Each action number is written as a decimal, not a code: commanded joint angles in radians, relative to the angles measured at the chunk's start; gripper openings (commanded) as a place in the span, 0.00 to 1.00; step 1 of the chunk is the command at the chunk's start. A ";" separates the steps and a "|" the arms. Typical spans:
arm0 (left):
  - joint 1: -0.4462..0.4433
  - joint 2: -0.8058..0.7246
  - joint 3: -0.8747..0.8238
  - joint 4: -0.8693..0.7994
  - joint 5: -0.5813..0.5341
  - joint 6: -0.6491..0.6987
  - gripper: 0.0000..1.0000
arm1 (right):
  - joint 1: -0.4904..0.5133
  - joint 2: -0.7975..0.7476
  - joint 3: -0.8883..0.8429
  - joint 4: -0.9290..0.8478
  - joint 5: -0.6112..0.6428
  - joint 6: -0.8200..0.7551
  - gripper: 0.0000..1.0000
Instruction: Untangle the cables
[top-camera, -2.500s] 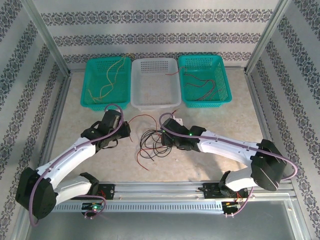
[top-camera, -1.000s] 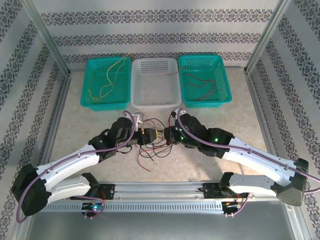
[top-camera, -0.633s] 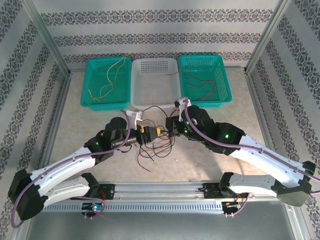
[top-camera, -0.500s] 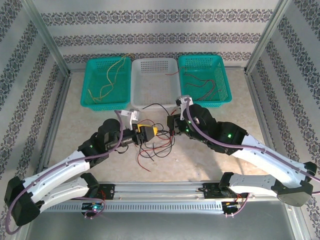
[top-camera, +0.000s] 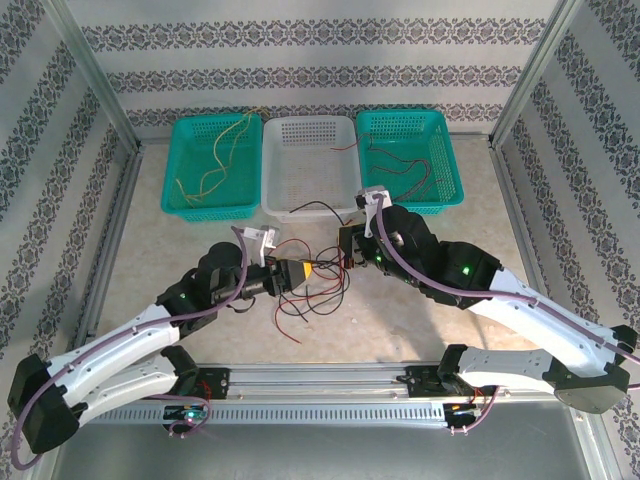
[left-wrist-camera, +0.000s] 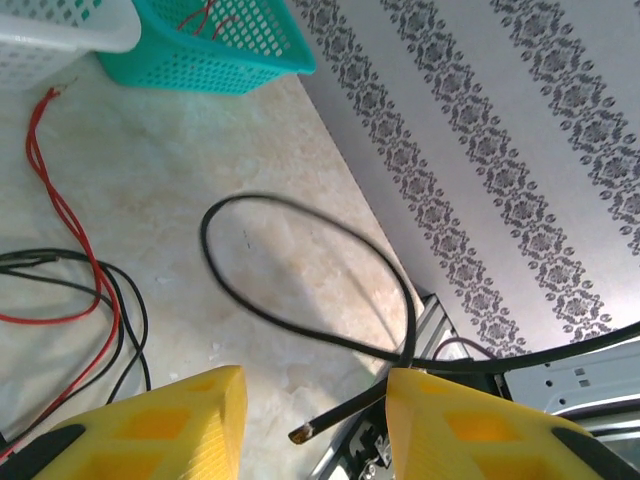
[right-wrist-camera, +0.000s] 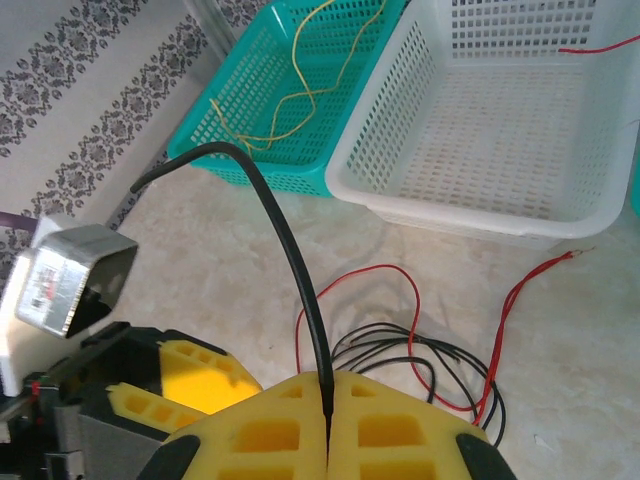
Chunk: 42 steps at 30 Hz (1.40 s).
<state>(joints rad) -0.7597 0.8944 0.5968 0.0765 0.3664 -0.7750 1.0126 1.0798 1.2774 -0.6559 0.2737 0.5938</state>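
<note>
Right grip: the right gripper (right-wrist-camera: 328, 398) has its yellow pads (right-wrist-camera: 430, 415) pressed flat together, and a black cable (right-wrist-camera: 290, 270) is pinched in the seam between them.
Held cable: it rises from the pads, bends over to the left and ends free in the air. In the right wrist view that end lies to the left of the left teal basket (right-wrist-camera: 250, 130). From above, the cable arches up close to the near rim of the white basket (top-camera: 305, 170).
Left grip: the left gripper (left-wrist-camera: 310, 420) has its yellow fingers (left-wrist-camera: 160, 420) standing apart with a plain gap, and they clasp nothing.
In the gap: the bare cut end of a black loop (left-wrist-camera: 300, 270) points in between the two fingers. Whether it touches either one cannot be told, nor whether this loop belongs to the cable that the right gripper holds.
Grippers together: in the top view they face each other over the middle of the table (top-camera: 170, 230), near one another but apart.
Loose cables: a tangle of cables (top-camera: 320, 295), black and red strands, lies on the table just beside both grippers, on their near side. One red strand (top-camera: 285, 325) trails off toward the near edge.
Left teal basket: it holds yellow cables (top-camera: 215, 160).
White basket: it holds one red cable (top-camera: 345, 147), by its right wall.
Right teal basket: the right teal basket (top-camera: 445, 165) holds red and dark cables (top-camera: 400, 175).
Row: the three baskets stand side by side along the far edge of the table, well apart from the tangle.
</note>
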 joint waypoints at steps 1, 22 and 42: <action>-0.013 0.024 -0.001 0.046 0.038 -0.018 0.33 | 0.012 -0.007 0.031 -0.007 0.027 -0.026 0.00; 0.122 -0.142 0.024 -0.531 -0.622 -0.115 0.00 | -0.054 -0.045 0.082 -0.039 0.009 -0.042 0.00; 0.336 -0.242 -0.103 -0.458 -0.282 -0.105 0.60 | -0.429 0.405 0.629 -0.033 -0.184 -0.109 0.00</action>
<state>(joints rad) -0.4305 0.6632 0.5133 -0.4610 -0.0063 -0.8986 0.6136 1.4303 1.8217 -0.6994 0.1108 0.5194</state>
